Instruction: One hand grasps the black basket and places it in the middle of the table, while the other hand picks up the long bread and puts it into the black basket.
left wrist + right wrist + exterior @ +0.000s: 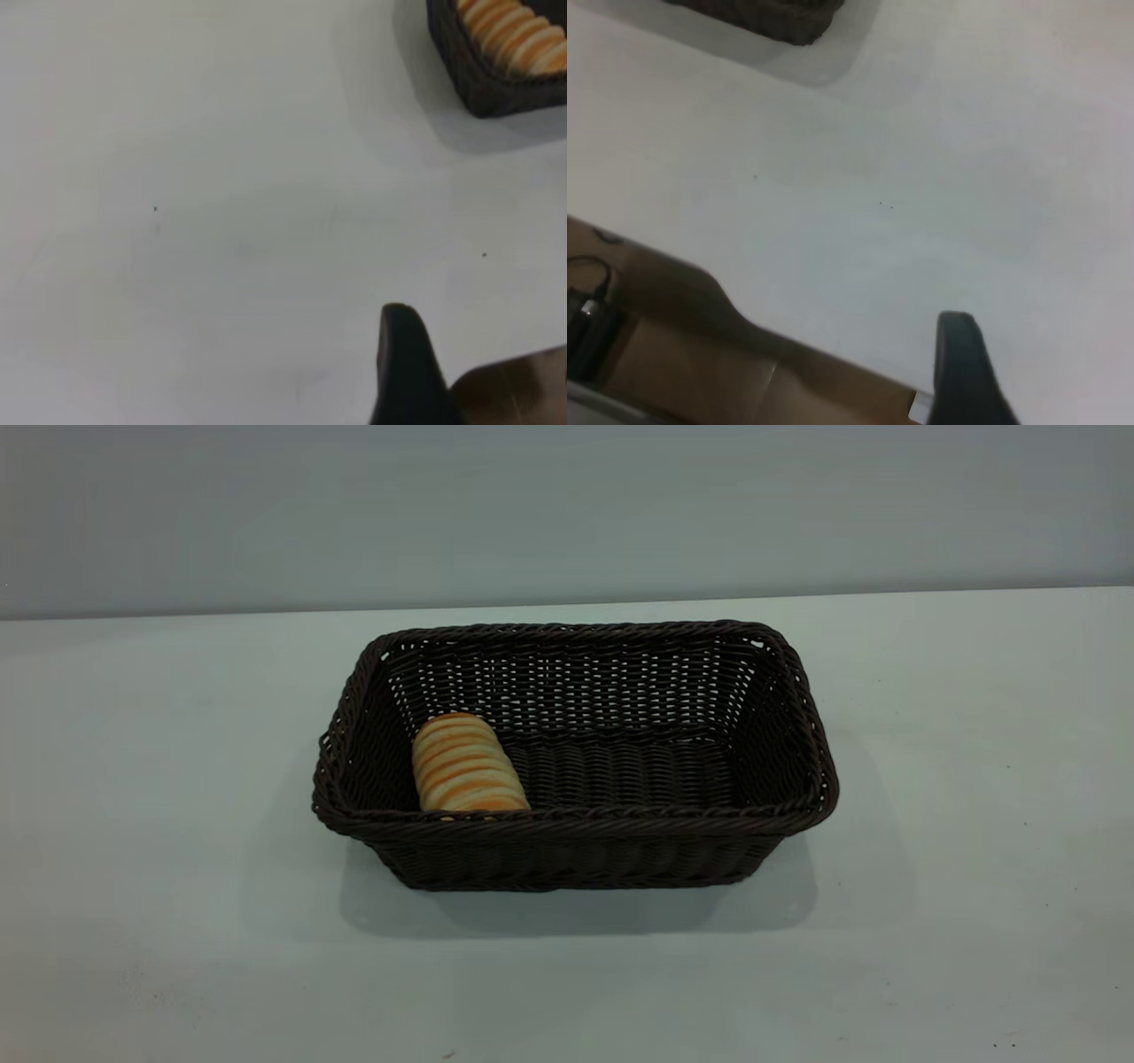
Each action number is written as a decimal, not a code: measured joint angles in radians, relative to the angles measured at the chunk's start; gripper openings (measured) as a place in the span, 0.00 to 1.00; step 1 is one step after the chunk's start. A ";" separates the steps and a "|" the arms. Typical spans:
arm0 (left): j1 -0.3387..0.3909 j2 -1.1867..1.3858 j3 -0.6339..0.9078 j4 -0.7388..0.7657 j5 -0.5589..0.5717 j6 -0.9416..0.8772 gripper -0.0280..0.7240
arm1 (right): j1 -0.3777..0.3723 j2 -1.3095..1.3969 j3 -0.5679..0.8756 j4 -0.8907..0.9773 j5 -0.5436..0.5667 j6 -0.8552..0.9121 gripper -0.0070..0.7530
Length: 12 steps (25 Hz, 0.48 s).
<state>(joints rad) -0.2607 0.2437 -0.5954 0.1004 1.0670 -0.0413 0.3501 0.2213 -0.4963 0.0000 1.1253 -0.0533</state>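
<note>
A: Where is the basket (576, 757)?

B: It stands around the middle of the surface (159, 797), long side toward the camera, with nothing holding it.

A: And the bread (467, 765)?

B: Inside the basket, at its left end, lying on the woven floor with one end toward the near rim. Its orange crust and pale stripes show clearly.

A: What about the left claw (403, 367)?

B: Only one dark finger tip shows in its wrist camera, over bare surface. A corner of the basket with the bread sits well apart from it. Whether the claw is open or closed, I cannot tell.

A: The right claw (961, 367)?

B: The same: a single dark finger near the surface's edge, a corner of the basket far off. I cannot tell its state either. Neither arm appears in the outside camera.
</note>
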 joint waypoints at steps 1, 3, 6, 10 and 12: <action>0.000 -0.007 0.007 -0.001 0.008 -0.002 0.65 | 0.000 -0.021 0.008 0.000 0.000 0.000 0.63; 0.000 -0.016 0.024 -0.007 0.018 -0.003 0.65 | 0.000 -0.061 0.014 -0.008 0.000 0.000 0.63; 0.000 -0.020 0.050 -0.025 0.021 -0.004 0.65 | 0.000 -0.106 0.016 -0.010 0.000 0.000 0.63; 0.000 -0.020 0.058 -0.040 0.022 -0.004 0.65 | 0.000 -0.144 0.021 -0.009 0.004 0.000 0.63; 0.000 -0.020 0.061 -0.041 0.020 -0.004 0.65 | 0.000 -0.153 0.024 -0.009 0.005 0.000 0.63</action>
<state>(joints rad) -0.2607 0.2242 -0.5341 0.0593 1.0869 -0.0450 0.3501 0.0681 -0.4727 -0.0088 1.1302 -0.0533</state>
